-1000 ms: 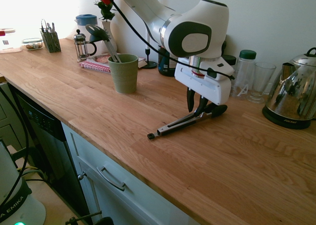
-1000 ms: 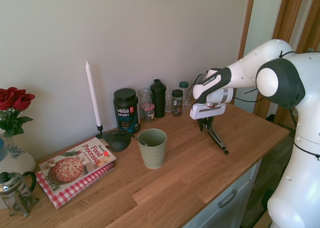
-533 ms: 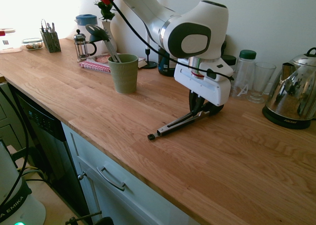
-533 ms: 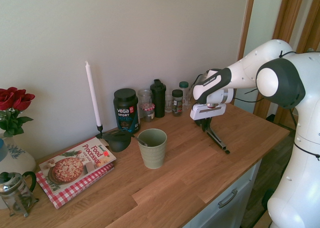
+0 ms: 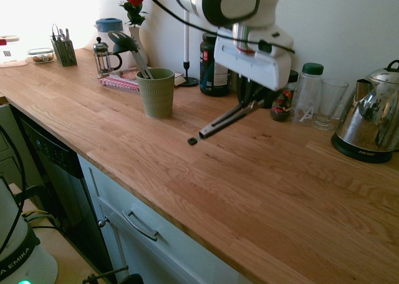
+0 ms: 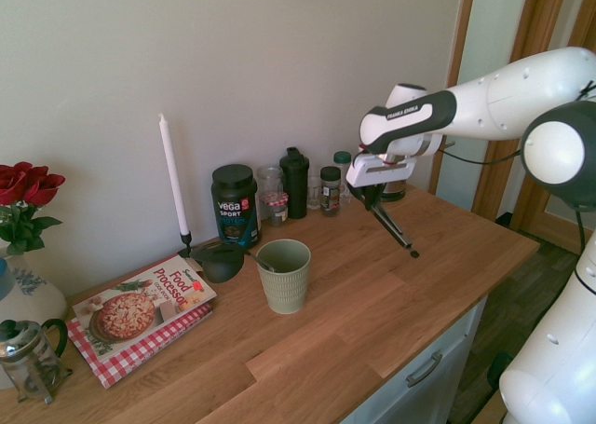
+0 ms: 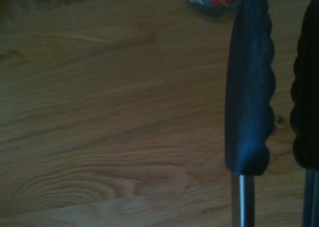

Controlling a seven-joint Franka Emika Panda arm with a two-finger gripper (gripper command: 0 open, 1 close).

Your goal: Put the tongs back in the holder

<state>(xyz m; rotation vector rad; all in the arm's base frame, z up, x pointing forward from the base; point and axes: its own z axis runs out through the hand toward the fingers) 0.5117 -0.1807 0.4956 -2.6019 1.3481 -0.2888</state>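
- Right now the claw (image 5: pixel 247 92) is closed on the tongs (image 5: pixel 229 118), gripping them near their black tips (image 7: pixel 249 82) and holding them above the counter (image 5: pixel 187 190).
- The tongs slant down from the claw, their pull tab (image 5: pixel 192 141) at the lower end; in the first exterior view that end points down and to the left.
- Side by side in the wrist view, the two tips have a gap between them; that close picture is soft, so I can't fairly say exactly where the claw's pads meet the arms.
- The cup (image 5: pixel 157 95) stands upright on the counter, lower than the claw and apart from it, to its left in the first exterior view; the tongs are outside it.
- The ladle (image 5: pixel 123 41) leans in the cup, its bowl above the rim on the side away from the claw.
- Near the claw, toward the wall, are the spice jar (image 5: pixel 282 104) and the green-lidded bottle (image 5: pixel 308 92).
- The kettle (image 5: pixel 366 120) is right of the claw in the first exterior view.
- Beyond the cup from the claw lie the book (image 6: pixel 140 314) and the press (image 6: pixel 33 359).
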